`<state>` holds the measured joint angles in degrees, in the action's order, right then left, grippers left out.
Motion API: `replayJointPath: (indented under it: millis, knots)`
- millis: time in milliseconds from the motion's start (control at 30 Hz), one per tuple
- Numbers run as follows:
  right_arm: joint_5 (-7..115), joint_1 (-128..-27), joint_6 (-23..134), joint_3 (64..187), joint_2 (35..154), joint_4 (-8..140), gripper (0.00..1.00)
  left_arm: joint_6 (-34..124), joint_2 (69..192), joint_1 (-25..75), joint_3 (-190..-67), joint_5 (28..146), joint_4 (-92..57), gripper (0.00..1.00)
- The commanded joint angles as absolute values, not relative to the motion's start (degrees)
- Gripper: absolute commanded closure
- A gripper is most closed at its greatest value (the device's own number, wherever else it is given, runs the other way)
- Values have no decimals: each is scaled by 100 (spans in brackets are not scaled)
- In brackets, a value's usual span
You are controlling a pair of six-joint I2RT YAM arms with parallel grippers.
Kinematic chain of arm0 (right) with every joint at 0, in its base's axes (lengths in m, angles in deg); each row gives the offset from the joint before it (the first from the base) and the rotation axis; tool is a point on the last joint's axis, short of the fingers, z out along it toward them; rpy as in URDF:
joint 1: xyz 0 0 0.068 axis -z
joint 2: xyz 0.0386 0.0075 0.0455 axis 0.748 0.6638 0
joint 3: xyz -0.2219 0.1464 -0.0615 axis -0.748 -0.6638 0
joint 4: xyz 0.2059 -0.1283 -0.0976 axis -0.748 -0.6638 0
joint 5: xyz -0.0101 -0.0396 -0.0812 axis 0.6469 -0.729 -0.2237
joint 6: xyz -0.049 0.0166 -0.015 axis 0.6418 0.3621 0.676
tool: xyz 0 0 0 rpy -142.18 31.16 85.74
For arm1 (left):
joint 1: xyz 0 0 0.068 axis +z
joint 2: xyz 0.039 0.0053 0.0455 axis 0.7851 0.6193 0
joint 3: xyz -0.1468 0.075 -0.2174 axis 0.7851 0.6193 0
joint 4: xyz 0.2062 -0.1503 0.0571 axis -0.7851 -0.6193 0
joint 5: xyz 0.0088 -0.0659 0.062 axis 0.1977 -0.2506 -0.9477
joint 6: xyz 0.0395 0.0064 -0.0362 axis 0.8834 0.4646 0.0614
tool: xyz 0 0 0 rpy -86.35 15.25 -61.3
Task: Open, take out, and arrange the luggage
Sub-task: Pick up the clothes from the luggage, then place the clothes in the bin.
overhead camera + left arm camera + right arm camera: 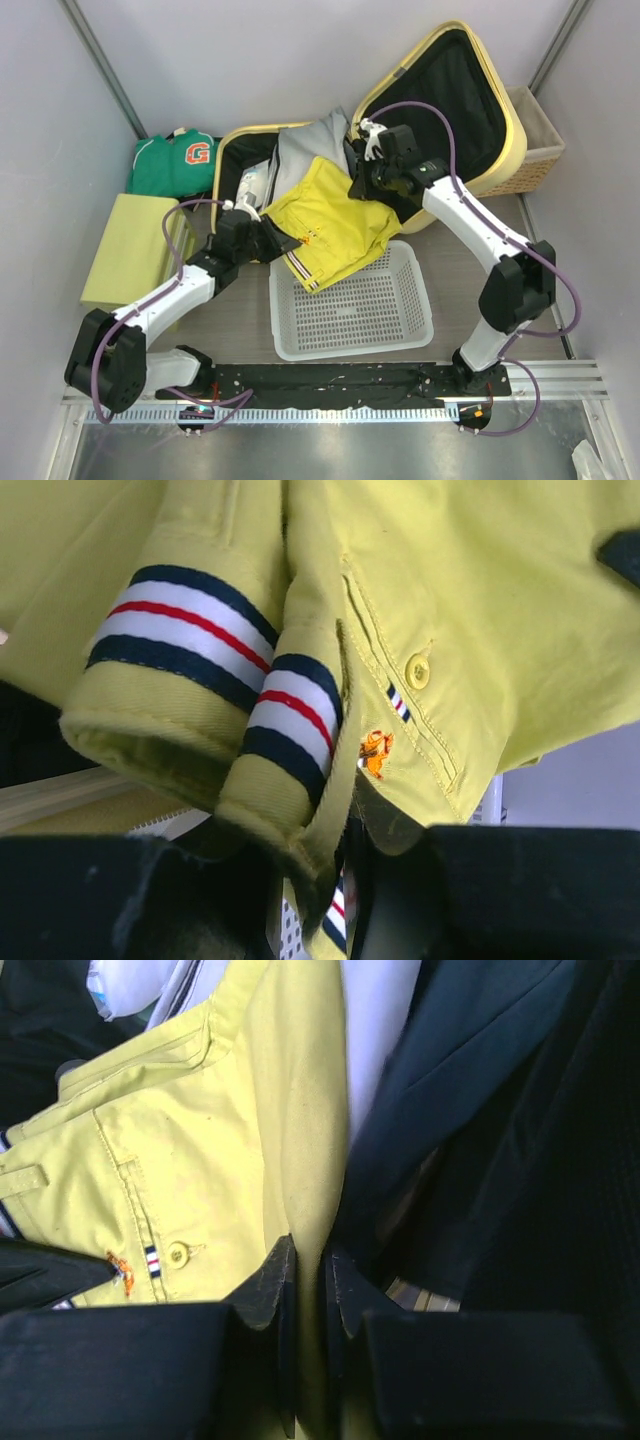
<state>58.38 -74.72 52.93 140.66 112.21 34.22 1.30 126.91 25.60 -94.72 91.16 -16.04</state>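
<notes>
1. Lying open across the far half of the table [455,245], the luggage [513,150] has its lid propped up toward the far right corner, black lining facing the arms, and its base spread toward the far middle.
2. A grey garment [310,145] is heaped in the base, and yellow shorts [330,225] with striped cuffs hang between the two arms, over the base's near rim and the far edge of a white basket [350,352]. From above I cannot tell whether the shorts touch that basket.
3. The left gripper [285,243] is at the shorts' cuffed edge. In the left wrist view its fingers [500,895] have a fold of the cloth pinched between them.
4. The right gripper [358,185] is at the opposite side of the shorts, just before the lid. Its fingers [270,1285] are clenched on a yellow fold, nearly meeting, with dark lining beside them.
5. A green top [175,165] lies at the far left corner, a yellow-green box [125,250] along the left edge, and a wicker basket [540,150] behind the lid at the far right corner.
</notes>
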Motion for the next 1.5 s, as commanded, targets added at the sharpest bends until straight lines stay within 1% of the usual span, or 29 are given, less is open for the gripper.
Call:
replayJointPath:
  millis: [0, 133, 233, 267, 400, 433, 533, 633, 733, 800, 900, 933, 1000, 1033, 1133, 1200, 1233, 1333, 1467]
  knots:
    - [5954, -7680, 4778, 13692, 10137, 3072, 99, 545, 12340, 2422, -9628, 8910, -2305, 81]
    - [5822, -7715, 4637, 13244, 9768, 3072, 97, 686, 12172, 2422, -9619, 8857, -2526, 81]
    - [5752, -7742, 4496, 12892, 9574, 3064, 96, 721, 12180, 2422, -9584, 9024, -2631, 86]
    - [5734, -7742, 4453, 12717, 9452, 3064, 96, 730, 12172, 2422, -9567, 9163, -2640, 91]
    - [5655, -7829, 4207, 12373, 9047, 3029, 99, 712, 11979, 2422, -9566, 9428, -2736, 97]
    - [5663, -7830, 4084, 12260, 8959, 3011, 99, 738, 11865, 2422, -9653, 9446, -2815, 100]
    - [5847, -7865, 3812, 12118, 8643, 2844, 99, 879, 11750, 2422, -9978, 9647, -3122, 100]
    - [5910, -8022, 3679, 12065, 8353, 2502, 99, 1046, 11820, 2422, -10401, 10226, -3685, 100]
    - [5717, -8198, 3477, 11882, 8001, 2150, 99, 1055, 11724, 2414, -10358, 10641, -3967, 100]
    - [5620, -8409, 3196, 11636, 7791, 2097, 99, 1073, 11531, 2405, -10157, 10580, -4134, 100]
    - [5523, -8620, 2810, 10907, 7430, 2201, 99, 1160, 11425, 2361, -9832, 10282, -4319, 100]
    - [5505, -8655, 2713, 10513, 7359, 2254, 99, 1161, 11424, 2300, -9769, 10194, -4327, 100]
    - [5314, -8734, 2520, 10186, 7166, 2395, 99, 1126, 11494, 2142, -9690, 9975, -4319, 100]
    - [5216, -8744, 2492, 9941, 7104, 2430, 99, 1125, 11538, 1897, -9681, 9669, -4284, 100]
    - [4752, -8744, 2509, 9728, 6998, 2483, 99, 1125, 11783, 1474, -9751, 9350, -4100, 100]
    - [4635, -8744, 2580, 9736, 7094, 2527, 99, 1187, 11960, 1229, -9856, 9069, -4038, 100]
    - [4374, -8744, 2658, 9780, 7156, 2519, 99, 1196, 12143, 1166, -9900, 9016, -4029, 100]
    - [4398, -8744, 2712, 9850, 7428, 2431, 99, 1213, 12495, 973, -10041, 9033, -4029, 100]
    - [4180, -8752, 2782, 9675, 7587, 2369, 99, 1204, 12698, 762, -9954, 8744, -4046, 100]
